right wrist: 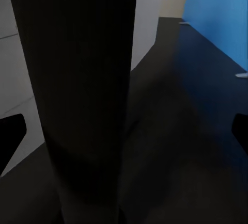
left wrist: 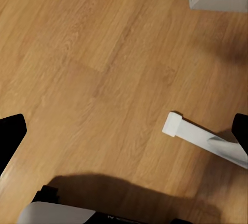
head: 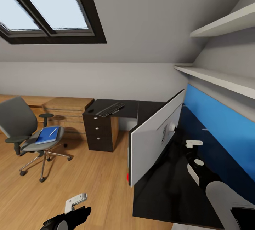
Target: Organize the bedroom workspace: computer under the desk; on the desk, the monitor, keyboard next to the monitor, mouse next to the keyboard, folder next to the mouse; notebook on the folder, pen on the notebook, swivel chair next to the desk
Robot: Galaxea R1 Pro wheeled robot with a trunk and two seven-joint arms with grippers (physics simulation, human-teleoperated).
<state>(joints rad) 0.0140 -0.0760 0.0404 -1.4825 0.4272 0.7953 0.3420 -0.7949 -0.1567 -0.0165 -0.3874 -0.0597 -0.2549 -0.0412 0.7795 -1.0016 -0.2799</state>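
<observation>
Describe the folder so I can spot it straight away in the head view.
Find the swivel chair on the wood floor at the left. On its grey seat lies the folder, flat and bright blue, with a thin pale stick resting on it; nothing else there is blue.

Glossy black desk [head: 148,108] — bright blue folder [head: 47,135] on grey swivel chair [head: 21,124].

Glossy black arm links [head: 69,218], rounded white-grey shell segments [head: 221,194], black jaws
</observation>
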